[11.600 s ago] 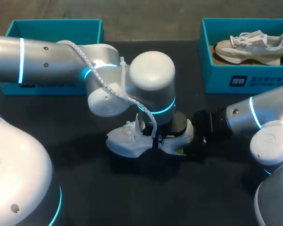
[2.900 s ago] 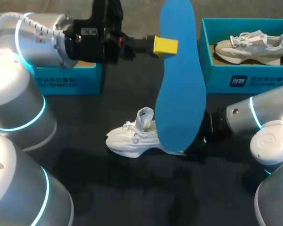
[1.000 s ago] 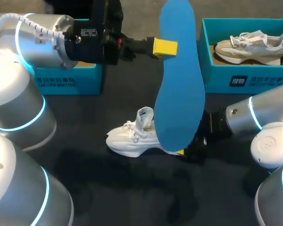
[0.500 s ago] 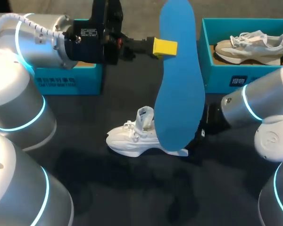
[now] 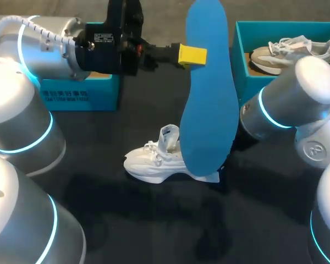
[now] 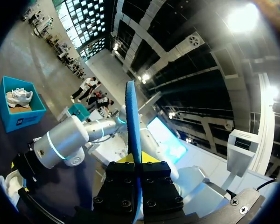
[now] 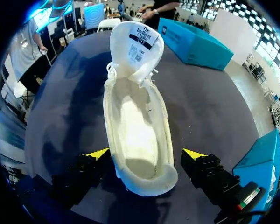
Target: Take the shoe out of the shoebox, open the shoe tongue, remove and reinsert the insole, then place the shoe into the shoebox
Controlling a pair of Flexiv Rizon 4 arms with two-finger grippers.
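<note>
Head view has the bulk of both arms nearest, the left arm [image 5: 27, 126] at one side and the right arm [image 5: 289, 104] at the other. Just past them the white shoe [image 5: 154, 165] stands upright on the dark worktop [image 5: 99, 209], toe toward the left arm's side, its tongue [image 5: 168, 137] pulled up and forward.

The right wrist view looks down into the shoe's open mouth. The right jaws stand wide, with the yellow fingertips [image 7: 97, 153] either side of the heel and not pinching it. On the raised tongue's inner face is a white label [image 7: 139, 39] with several lines of dark print and a dark band across it.

Over the heel end the blue insole [image 5: 209, 93] hangs in the air, broad face up. The left jaws are closed on its edge high up, with a yellow tip [image 5: 192, 55] against it. The left wrist view shows the insole edge-on, clamped between the two black finger blocks.

At the worktop's far edge two teal boxes stand well apart. The right shoebox [image 5: 264, 88] holds a beige shoe [image 5: 280, 55] with white laces and has a dark panel of white print on its front wall. The left shoebox [image 5: 93, 96], largely hidden behind the left arm, has dark print on its front
</note>
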